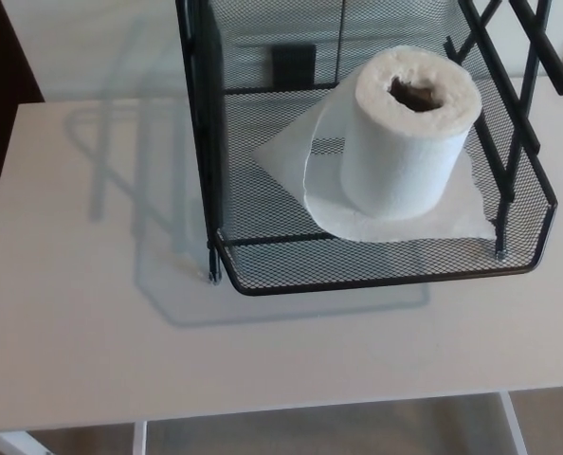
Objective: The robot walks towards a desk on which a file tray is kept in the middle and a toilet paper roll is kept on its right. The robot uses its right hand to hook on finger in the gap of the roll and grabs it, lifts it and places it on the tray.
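I am seeing neither hand from the head camera right now; both the left and the right are sitting outside the picture, so I cannot tell whether their fingers are open or closed, and I cannot place the roll against either of them. I am reading no brand, label or writing anywhere in this view. The toilet paper roll [409, 133] is standing upright on its end inside the file tray [376, 270], with its brown cardboard core [415, 94] facing up toward me. It is sitting in the right half of the tray's bottom shelf, toward the near edge, resting on the black mesh floor. A loose tail of paper [296, 161] is peeling off the roll's left side and lying flat on the mesh, with its pointed corner reaching left, and more loose sheet is spreading under and around the base of the roll toward the near right corner. The tray is a black wire-mesh rack with upright posts; its near rim is curving across the right centre of the picture, and its upper tiers are running off the far edge. The tray is standing on a white desk [92, 332], whose bare top is filling the left and near part of the view, and the tray's shadow is falling on the desk to the left and just near of the rim.
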Tool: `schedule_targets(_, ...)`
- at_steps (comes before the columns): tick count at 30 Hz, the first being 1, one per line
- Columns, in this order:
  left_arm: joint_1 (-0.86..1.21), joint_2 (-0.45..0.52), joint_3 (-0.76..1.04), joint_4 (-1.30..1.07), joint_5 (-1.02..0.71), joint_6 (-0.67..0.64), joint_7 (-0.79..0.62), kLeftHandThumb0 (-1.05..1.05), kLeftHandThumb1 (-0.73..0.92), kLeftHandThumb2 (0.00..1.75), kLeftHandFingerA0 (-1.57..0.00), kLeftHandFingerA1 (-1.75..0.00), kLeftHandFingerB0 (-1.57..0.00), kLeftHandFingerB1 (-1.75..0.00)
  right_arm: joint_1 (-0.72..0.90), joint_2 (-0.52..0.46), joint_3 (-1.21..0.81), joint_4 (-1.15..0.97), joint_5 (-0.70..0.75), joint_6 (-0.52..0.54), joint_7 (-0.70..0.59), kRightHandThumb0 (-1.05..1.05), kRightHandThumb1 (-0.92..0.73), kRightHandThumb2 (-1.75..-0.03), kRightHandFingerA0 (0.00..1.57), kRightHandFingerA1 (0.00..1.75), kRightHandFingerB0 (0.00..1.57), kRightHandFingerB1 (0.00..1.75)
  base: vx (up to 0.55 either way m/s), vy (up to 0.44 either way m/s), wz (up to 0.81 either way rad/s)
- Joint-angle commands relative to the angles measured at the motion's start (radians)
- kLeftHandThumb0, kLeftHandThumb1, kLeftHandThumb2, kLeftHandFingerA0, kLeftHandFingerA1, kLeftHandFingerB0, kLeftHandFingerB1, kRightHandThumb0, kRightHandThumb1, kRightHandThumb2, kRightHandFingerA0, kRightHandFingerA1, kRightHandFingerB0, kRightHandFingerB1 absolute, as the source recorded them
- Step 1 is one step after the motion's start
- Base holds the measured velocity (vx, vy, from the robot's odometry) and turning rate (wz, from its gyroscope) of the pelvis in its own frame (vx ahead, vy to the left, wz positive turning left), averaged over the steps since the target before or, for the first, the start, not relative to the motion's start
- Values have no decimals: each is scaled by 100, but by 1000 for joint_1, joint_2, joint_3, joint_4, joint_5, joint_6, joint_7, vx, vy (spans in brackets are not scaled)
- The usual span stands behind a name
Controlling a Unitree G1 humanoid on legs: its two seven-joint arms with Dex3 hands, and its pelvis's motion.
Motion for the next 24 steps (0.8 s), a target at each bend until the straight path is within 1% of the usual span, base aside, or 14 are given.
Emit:
schedule_targets(1, 33, 26, -7, -3, 16, 12, 18, -102, 92, 81, -17, -111, -10, -99, 186, -197, 147, -102, -223, -160, -456, -67, -81, -65, 59, 86, 53, 42, 0, 0, 0)
schedule_targets(2, 25, 27, -2, 12, 12, 20, 24, -103, 92, 79, -23, -102, -17, -92, 142, -228, 330, -79, -441, 15, -574, -46, -67, -108, 58, 89, 8, 45, 0, 0, 0)
schedule_targets(3, 23, 28, -3, 18, 14, 18, 27, -104, 92, 80, -25, -103, -17, -92, 137, -226, 341, -81, -446, 19, -573, -53, -88, -66, 49, 73, 31, 31, 0, 0, 0)
schedule_targets(4, 22, 28, -8, 23, 21, 16, 34, -105, 76, 130, -38, -93, -19, -80, 142, -240, 336, -90, -412, -58, -536, -39, -83, -65, 45, 74, 22, 28, 0, 0, 0)
schedule_targets(7, 27, 28, -17, 16, 30, 25, 41, -104, 76, 130, -39, -93, -20, -80, 151, -263, 311, -59, -331, -203, -564, -43, -79, -64, 56, 82, 32, 32, 0, 0, 0)
schedule_targets(8, 31, 30, -24, 11, 36, 22, 38, -102, 92, 83, -23, -118, -14, -101, 188, -285, 329, -108, -361, -156, -550, -52, -79, -65, 51, 72, 24, 32, 0, 0, 0)
schedule_targets(9, 33, 31, -27, 8, 39, 23, 36, -104, 92, 86, -29, -102, -21, -90, 202, -276, 315, -132, -345, -130, -531, -58, -83, -65, 53, 45, 31, 33, 0, 0, 0)
schedule_targets(13, 28, 31, -29, 26, 35, 11, 26, -103, 92, 80, -23, -120, -13, -102, 172, -267, 333, -101, -325, -118, -535, -52, -80, -65, 39, 34, 26, 32, 0, 0, 0)
schedule_targets(14, 28, 30, -26, 24, 29, 14, 20, -104, 92, 82, -25, -120, -14, -102, 165, -305, 374, -90, -365, -136, -561, -49, -79, -64, 48, 66, 23, 33, 0, 0, 0)
schedule_targets(15, 28, 32, -34, 23, 37, 14, 22, -104, 92, 82, -25, -120, -14, -102, 167, -320, 392, -85, -380, -140, -587, -49, -79, -64, 48, 66, 23, 33, 0, 0, 0)
schedule_targets(16, 23, 33, -38, 33, 42, 6, 30, -105, 76, 130, -42, -95, -24, -81, 165, -322, 398, -83, -377, -139, -590, -49, -79, -64, 48, 66, 23, 33, 0, 0, 0)
schedule_targets(20, 17, 31, -30, 39, 27, 14, 34, -105, 75, 129, -40, -94, -23, -81, 157, -328, 423, -73, -365, -138, -605, -49, -79, -64, 48, 66, 23, 33, 0, 0, 0)
schedule_targets(21, 18, 31, -30, 38, 25, 13, 32, -103, 92, 79, -25, -119, -16, -101, 155, -330, 431, -71, -362, -137, -609, -49, -79, -64, 48, 66, 23, 33, 0, 0, 0)
schedule_targets(24, 17, 36, -39, 29, 31, 10, 30, -104, 92, 83, -30, -103, -20, -89, 149, -330, 448, -65, -352, -135, -621, -49, -79, -64, 48, 66, 23, 33, 0, 0, 0)
